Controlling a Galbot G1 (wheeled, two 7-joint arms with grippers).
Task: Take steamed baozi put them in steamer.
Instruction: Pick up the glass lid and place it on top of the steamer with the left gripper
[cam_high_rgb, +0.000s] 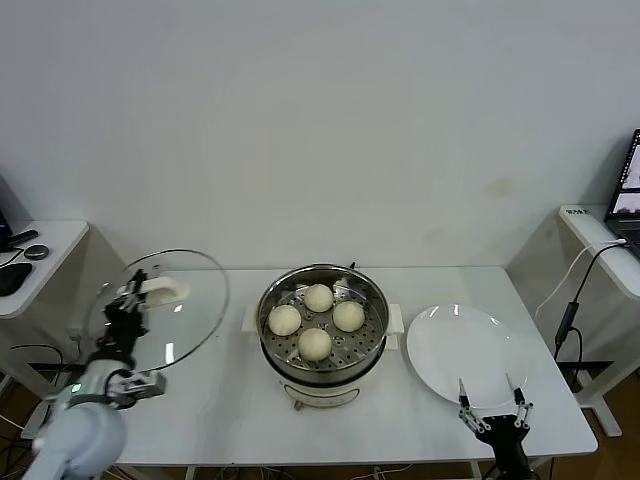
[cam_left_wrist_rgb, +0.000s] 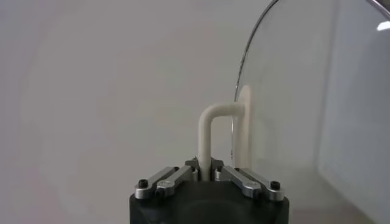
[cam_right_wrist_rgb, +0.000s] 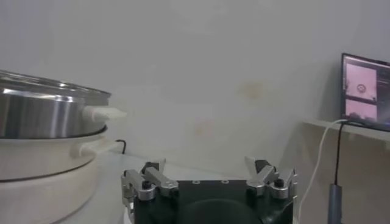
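Left gripper (cam_left_wrist_rgb: 208, 176) jaws clamped on glass lid (cam_left_wrist_rgb: 304, 103) handle (cam_left_wrist_rgb: 213, 131).

Baozi (cam_high_rgb: 318, 297): cream-white, four. Steamer (cam_high_rgb: 275, 350): shiny steel, perforated bottom, white base. Plate (cam_high_rgb: 470, 355) and table (cam_high_rgb: 220, 415): white.

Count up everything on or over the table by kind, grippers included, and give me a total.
Steamed baozi: 4, all in the steamer
Steamer: 1
Glass lid: 1, held up by the left gripper
White plate: 1
Grippers: 2, counting the right gripper, by the plate
Total: 9
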